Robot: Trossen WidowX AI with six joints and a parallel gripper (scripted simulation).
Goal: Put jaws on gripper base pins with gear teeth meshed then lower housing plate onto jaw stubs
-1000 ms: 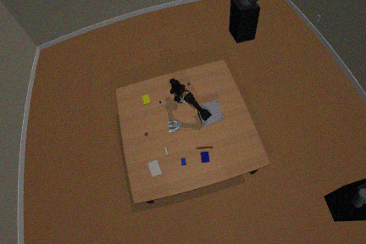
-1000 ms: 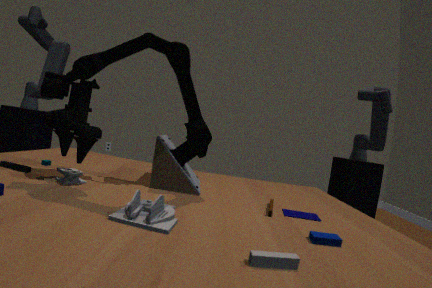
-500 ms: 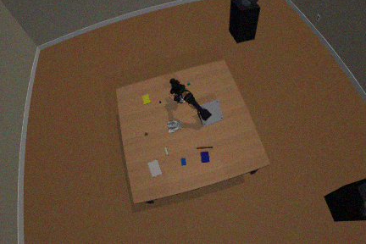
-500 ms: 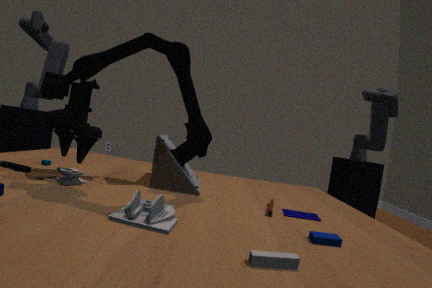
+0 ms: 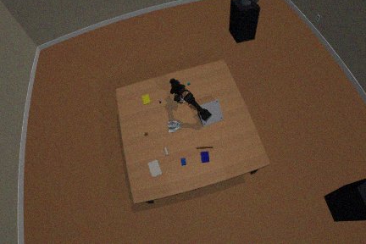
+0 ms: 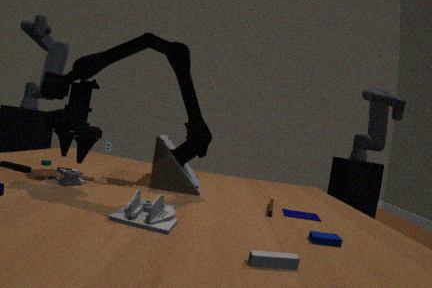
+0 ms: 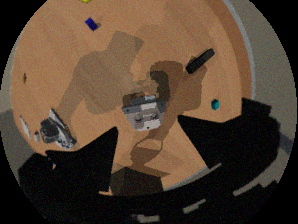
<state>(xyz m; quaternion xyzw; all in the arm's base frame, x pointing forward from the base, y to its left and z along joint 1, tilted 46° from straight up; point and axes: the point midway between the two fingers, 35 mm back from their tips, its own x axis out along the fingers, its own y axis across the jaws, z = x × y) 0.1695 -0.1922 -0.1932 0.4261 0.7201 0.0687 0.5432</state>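
The gripper base (image 5: 174, 126) (image 6: 118, 217) (image 7: 64, 135) lies on the table. Two grey upright pieces, which look like the jaws, stand on it side by side; whether their teeth mesh is too small to tell. A smaller grey piece, apparently the housing plate (image 6: 71, 178) (image 7: 145, 119), lies apart from the base, beneath my hand. My gripper (image 6: 73, 157) (image 7: 148, 123) is open and empty, fingers pointing down above this piece, with a gap between the fingertips and it. In the top view the arm partly hides the piece.
My arm stands on a grey mounting plate (image 5: 217, 111). A black bar (image 6: 15, 167) (image 7: 200, 61) and a teal cube (image 5: 189, 84) (image 6: 46, 162) (image 7: 215, 104) lie near the hand. A white block (image 5: 166, 151) (image 6: 274, 260) and blue block (image 5: 183, 162) (image 6: 325, 239) lie farther off.
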